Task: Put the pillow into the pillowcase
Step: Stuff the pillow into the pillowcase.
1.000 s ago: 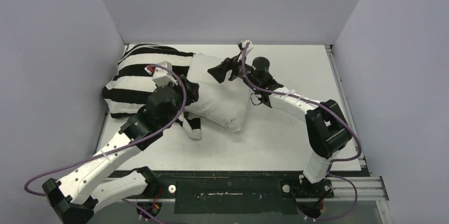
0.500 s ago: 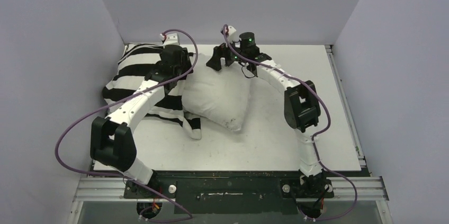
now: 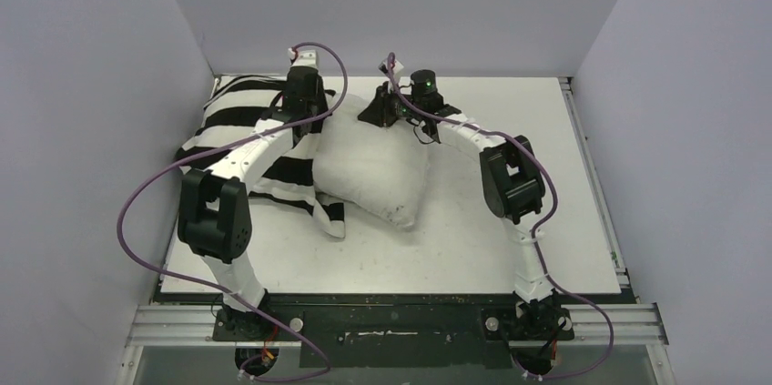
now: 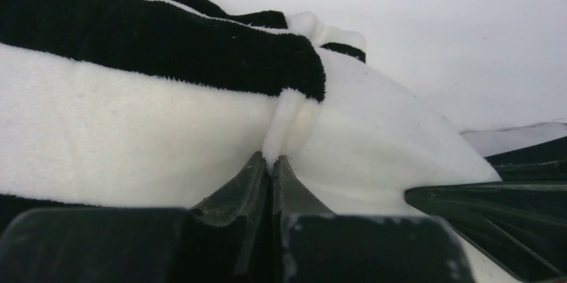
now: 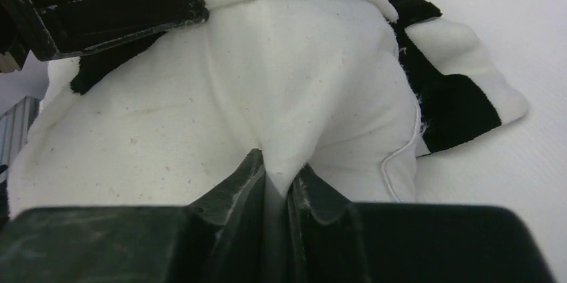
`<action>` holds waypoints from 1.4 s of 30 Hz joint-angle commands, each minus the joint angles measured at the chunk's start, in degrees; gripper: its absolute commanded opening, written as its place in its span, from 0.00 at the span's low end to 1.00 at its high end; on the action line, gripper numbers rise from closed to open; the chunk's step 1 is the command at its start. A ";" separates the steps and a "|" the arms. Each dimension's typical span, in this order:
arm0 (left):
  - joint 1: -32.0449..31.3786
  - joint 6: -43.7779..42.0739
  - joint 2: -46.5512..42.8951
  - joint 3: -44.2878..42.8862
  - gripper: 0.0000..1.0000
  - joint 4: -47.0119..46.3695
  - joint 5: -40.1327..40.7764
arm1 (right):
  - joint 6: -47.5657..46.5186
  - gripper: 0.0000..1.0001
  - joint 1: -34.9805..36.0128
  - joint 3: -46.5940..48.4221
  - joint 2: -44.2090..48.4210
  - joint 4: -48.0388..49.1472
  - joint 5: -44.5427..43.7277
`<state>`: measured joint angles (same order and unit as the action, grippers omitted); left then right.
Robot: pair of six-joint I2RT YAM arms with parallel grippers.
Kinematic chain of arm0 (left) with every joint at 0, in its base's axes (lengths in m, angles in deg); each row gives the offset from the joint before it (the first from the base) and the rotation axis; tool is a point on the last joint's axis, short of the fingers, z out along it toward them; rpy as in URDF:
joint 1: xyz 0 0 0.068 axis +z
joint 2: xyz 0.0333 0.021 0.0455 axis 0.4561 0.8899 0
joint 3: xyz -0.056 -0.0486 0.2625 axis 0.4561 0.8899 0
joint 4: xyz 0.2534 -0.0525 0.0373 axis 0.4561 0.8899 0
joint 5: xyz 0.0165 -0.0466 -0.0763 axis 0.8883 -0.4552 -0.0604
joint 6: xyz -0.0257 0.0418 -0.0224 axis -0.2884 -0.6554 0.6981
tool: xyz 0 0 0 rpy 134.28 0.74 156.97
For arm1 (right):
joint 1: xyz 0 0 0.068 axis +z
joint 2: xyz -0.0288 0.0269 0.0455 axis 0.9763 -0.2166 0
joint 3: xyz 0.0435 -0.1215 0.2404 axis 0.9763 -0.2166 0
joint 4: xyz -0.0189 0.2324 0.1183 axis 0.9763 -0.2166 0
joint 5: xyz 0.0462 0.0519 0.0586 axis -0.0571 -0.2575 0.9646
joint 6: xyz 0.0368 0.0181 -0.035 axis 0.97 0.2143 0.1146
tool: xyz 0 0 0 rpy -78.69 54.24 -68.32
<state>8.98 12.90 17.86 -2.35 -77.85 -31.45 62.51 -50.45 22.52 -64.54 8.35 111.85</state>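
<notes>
The black-and-white striped pillowcase (image 3: pixel 232 135) lies at the far left of the table. The off-white pillow (image 3: pixel 378 171) lies against its right side, partly over its open edge. My left gripper (image 3: pixel 314 123) is shut on a white fold of the pillowcase's edge (image 4: pixel 287 119), right where it meets the pillow (image 4: pixel 388 142). My right gripper (image 3: pixel 371 116) is shut on a pinch of the pillow's fabric (image 5: pixel 301 82) at its far end. In the right wrist view, striped cloth (image 5: pixel 461 96) shows beyond the pillow.
The white table (image 3: pixel 510 239) is bounded by grey walls at the left, back and right. The two grippers work close together near the back wall; the right gripper's fingers (image 4: pixel 495 196) show in the left wrist view.
Both arms have swung out to the far side of the table. The left gripper has closed on the pillowcase's edge and the right gripper on the pillow's far end.
</notes>
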 commanded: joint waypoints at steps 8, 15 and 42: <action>-15.20 12.04 -11.90 -4.61 0.00 -7.41 -12.03 | 23.12 0.00 5.99 -8.23 3.53 28.93 -5.27; -27.46 24.33 -18.66 5.93 0.00 -17.58 -10.73 | 37.15 0.00 8.07 -14.80 1.35 47.39 -25.64; -25.34 42.37 -0.54 5.64 0.00 -37.74 -24.36 | 31.71 0.00 0.88 -60.36 38.69 44.57 -65.73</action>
<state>-7.98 50.10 16.27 7.44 -106.92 -45.59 96.11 -48.35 -39.99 -26.84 52.22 51.17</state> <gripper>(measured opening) 0.017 0.110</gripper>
